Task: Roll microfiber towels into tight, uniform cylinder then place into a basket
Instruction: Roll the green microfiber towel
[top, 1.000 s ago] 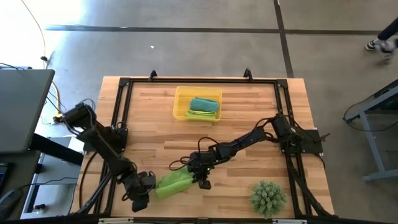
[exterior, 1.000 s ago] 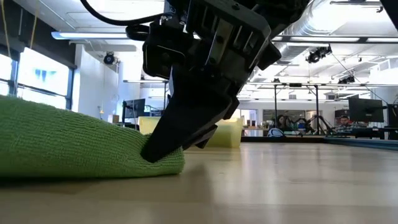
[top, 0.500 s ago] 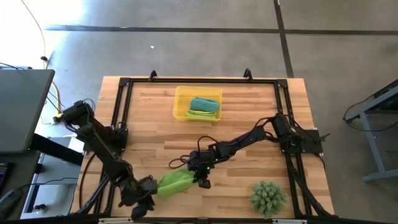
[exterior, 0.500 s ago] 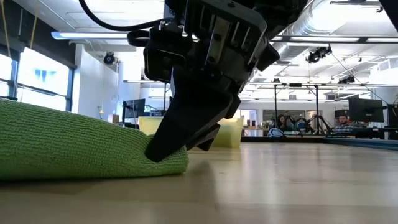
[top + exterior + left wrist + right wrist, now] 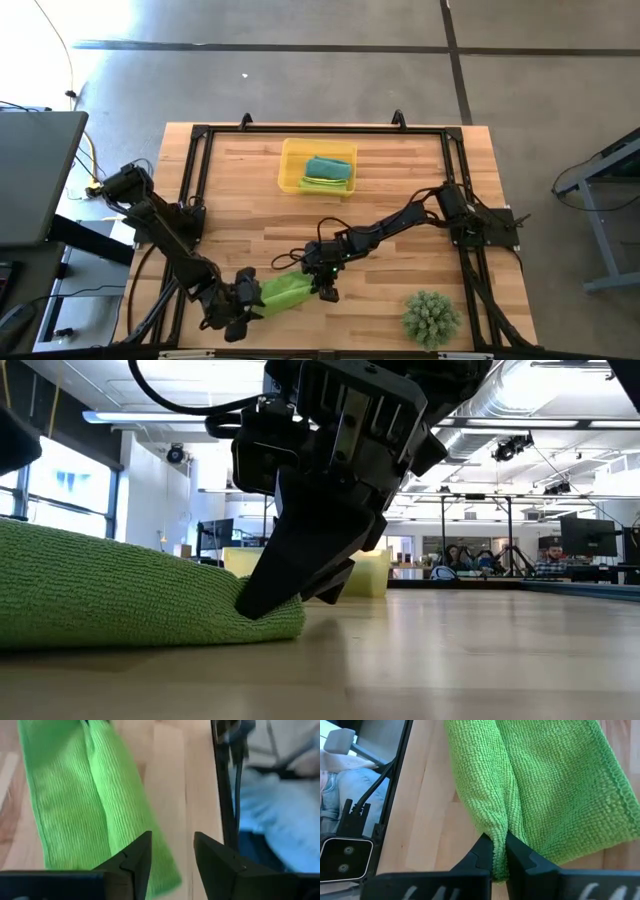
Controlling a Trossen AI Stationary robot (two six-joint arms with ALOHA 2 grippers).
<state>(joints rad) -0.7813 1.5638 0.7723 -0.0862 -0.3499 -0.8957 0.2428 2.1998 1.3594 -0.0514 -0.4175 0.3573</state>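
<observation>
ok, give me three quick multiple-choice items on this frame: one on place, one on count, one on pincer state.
1. Where is the loose lime-green microfiber towel?
A. in the yellow tray
B. on the wooden table, near its front edge
C. on the floor

2. How many rolled towels lie in the shallow translucent yellow plastic tray?
A. none
B. two
C. four

3. What is the right pincer doing?
A. pinching the lime-green towel
B. holding the spiky plant
C. hanging open over the tray

Key: 1 B, high view shows it between both arms; 2 B, one teal, one green; 3 A, fingers clamp a fold.
</observation>
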